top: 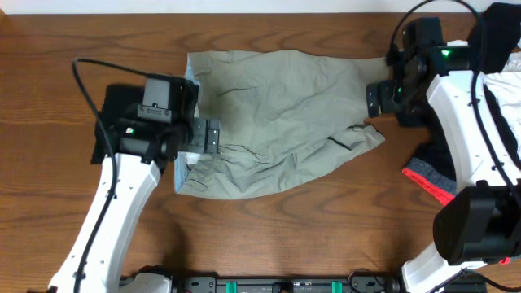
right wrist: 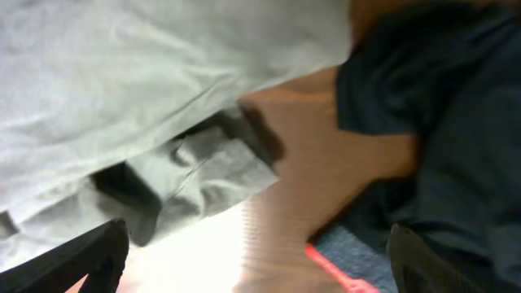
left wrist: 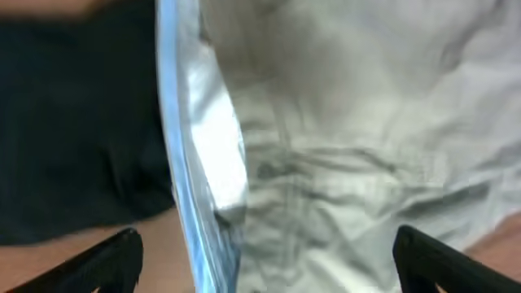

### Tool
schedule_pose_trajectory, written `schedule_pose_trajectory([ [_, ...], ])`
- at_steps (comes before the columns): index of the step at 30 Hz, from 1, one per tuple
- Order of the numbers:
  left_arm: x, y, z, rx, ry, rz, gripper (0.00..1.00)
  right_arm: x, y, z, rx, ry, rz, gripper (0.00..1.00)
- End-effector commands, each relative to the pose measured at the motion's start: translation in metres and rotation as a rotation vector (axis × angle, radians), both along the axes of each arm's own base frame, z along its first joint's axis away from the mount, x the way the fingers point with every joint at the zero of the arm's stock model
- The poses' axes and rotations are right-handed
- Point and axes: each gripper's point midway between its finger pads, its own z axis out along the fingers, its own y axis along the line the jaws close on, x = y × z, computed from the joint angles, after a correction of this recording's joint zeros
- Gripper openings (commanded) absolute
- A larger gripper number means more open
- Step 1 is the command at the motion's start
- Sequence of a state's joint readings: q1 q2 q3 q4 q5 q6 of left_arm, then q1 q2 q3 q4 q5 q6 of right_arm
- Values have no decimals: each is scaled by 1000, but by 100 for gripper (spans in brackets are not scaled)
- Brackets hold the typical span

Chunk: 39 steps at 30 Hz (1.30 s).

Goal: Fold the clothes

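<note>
Shorts: pale khaki-green shorts [top: 277, 122] lie spread and wrinkled across the upper middle of the overhead view. The waist end is toward the left of the frame and the two legs reach toward the right.
Waistband: the waistband [top: 186, 159] runs down the left edge of the shorts. In the left wrist view its pale blue lining [left wrist: 191, 163] shows as a strip from top to bottom, left of centre.
Leg ends: one leg reaches the upper right, near the right arm. The other ends lower down in a hem [top: 370, 137], which the right wrist view shows folded over on itself at lower left-centre.
Left end effector: the left end effector [top: 213, 136] sits over the waist end, left of centre in the overhead view. In its own camera its fingers [left wrist: 110, 260] stand wide apart in the two bottom corners, with cloth beneath the gap and nothing clamped. They do not touch the cloth.
Right end effector: the right end effector [top: 373, 99] is at the upper right of the overhead view, just beside the leg ends. Its fingers [right wrist: 89, 256] are spread wide at the bottom corners and grip nothing.
Other clothes: a black garment [top: 423, 155] lies right of the shorts, under the right arm, with a coral-pink edge [top: 430, 187] below it. A white garment [top: 506, 85] is at the right edge of the frame.
Surface: a brown wooden surface [top: 49, 49] carries everything.
Cable: a black cable [top: 81, 81] loops above the left arm.
</note>
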<state>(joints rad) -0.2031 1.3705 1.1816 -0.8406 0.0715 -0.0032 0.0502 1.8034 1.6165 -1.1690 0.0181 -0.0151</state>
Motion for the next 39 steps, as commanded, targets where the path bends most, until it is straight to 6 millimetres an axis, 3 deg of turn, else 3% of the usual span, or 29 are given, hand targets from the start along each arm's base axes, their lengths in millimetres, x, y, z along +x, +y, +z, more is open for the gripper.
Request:
schedule_pose_trajectory([
  [1, 0, -1, -27, 2, 87, 9, 98, -7, 7, -1, 44, 12, 9, 99],
  [7, 17, -5, -76, 22, 181, 10, 100, -13, 9, -3, 54, 35, 10, 99],
  [14, 24, -9, -129, 41, 282, -24, 92, -16, 8, -4, 53, 50, 10, 99],
  [20, 22, -10, -157, 44, 344, -43, 91, -16, 8, -4, 53, 49, 10, 99],
  [25, 16, -33, -157, -79, 371, -100, 79, -16, 8, -4, 53, 50, 10, 97],
  [28, 13, -39, -156, -113, 386, -109, 56, -16, 8, -4, 53, 50, 10, 93],
  [32, 9, -38, -156, -110, 401, -107, 11, -16, 8, -4, 53, 50, 10, 88],
  [33, 9, -38, -155, -110, 402, -107, 6, -16, 8, -4, 52, 50, 10, 87],
  [36, 12, -37, -144, -113, 378, -106, 6, -16, 8, -4, 52, 51, 10, 81],
  [39, 23, -35, -117, -128, 294, -98, 6, -17, 8, -4, 53, 55, 9, 78],
])
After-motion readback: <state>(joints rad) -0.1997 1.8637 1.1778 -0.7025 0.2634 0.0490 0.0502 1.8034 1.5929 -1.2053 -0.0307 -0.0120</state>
